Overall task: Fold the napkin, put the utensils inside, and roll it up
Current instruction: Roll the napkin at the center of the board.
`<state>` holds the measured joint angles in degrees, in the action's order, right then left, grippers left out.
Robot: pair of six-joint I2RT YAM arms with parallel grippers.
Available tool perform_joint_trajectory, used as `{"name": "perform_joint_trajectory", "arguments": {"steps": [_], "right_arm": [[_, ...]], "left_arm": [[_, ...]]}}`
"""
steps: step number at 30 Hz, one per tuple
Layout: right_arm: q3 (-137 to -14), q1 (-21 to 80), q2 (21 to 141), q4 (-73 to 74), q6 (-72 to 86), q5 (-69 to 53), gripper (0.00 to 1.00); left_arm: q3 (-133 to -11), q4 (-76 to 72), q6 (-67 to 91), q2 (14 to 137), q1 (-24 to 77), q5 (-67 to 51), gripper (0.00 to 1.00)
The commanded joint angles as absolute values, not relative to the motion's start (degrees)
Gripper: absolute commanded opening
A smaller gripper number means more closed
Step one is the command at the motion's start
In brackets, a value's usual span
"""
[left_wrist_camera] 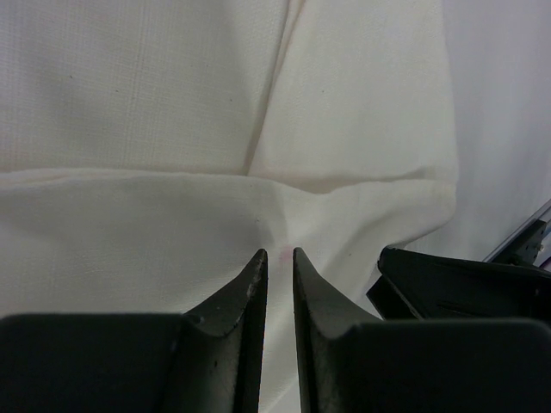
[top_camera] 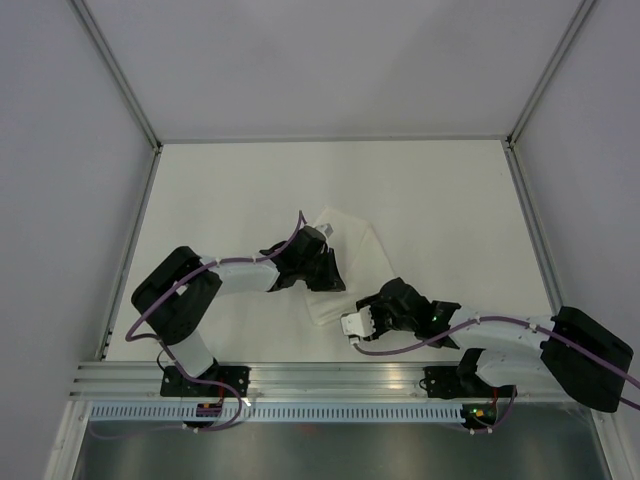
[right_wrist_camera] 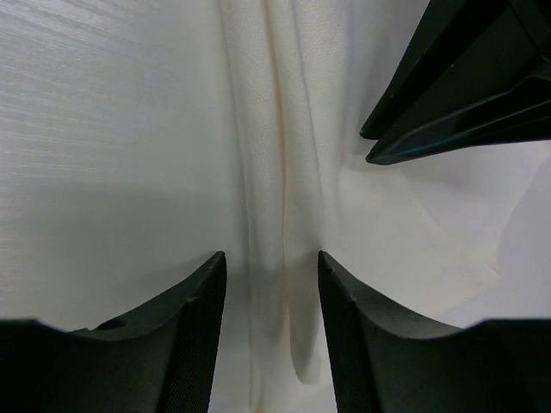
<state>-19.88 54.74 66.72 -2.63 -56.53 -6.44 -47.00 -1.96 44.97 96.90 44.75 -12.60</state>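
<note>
Left gripper (left_wrist_camera: 278, 253) is pinching the napkin (left_wrist_camera: 138, 103) between nearly closed jaws; right gripper (right_wrist_camera: 271, 258) is standing half open, straddling a raised napkin fold.

The white woven napkin (top_camera: 355, 262) lay folded in overlapping layers, askew on the tabletop (top_camera: 240, 190) near its centre, toward the near edge, its surface creased and bunched into one soft ridge.
</note>
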Motion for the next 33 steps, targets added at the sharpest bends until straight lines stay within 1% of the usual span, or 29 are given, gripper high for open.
{"name": "perform_joint_trajectory", "arguments": {"steps": [1,6,7,9,12,15,22,27,33], "right_arm": [[-17.9,55.9,64.3,-10.8,-54.6,-0.4,0.53],[-16.7,56.3,58.6,-7.0,-54.9,-1.7,0.49],[-16.5,56.5,55.7,-6.1,-54.6,-2.5,0.5],[-17.5,56.6,54.4,-3.4,-54.1,-3.3,0.52],[-17.6,56.6,56.5,-2.3,-56.2,-3.8,0.51],[-15.3,56.7,56.4,-3.0,-57.6,-5.8,0.53],[-12.2,56.7,61.1,-10.1,-58.8,-5.0,0.53],[-11.0,56.6,63.1,-14.8,-58.9,-4.5,0.51],[-10.4,57.0,62.2,-16.7,-58.2,-3.6,0.48]], "left_arm": [[-48.9,-3.2,46.8,96.4,44.8,-13.8,0.23],[-48.9,-2.5,46.5,95.9,44.8,-14.0,0.23],[-48.8,-2.4,46.4,95.8,44.8,-14.1,0.23],[-48.8,-2.0,46.1,95.7,44.8,-14.0,0.23],[-49.1,-2.0,45.9,96.2,44.7,-14.1,0.23],[-49.4,-2.0,45.8,96.8,44.7,-14.2,0.23],[-49.4,-2.2,45.8,97.2,44.7,-14.0,0.23],[-49.0,-2.2,45.7,96.5,44.7,-13.8,0.23],[-48.6,-2.1,45.5,96.0,44.6,-13.6,0.23]]}}
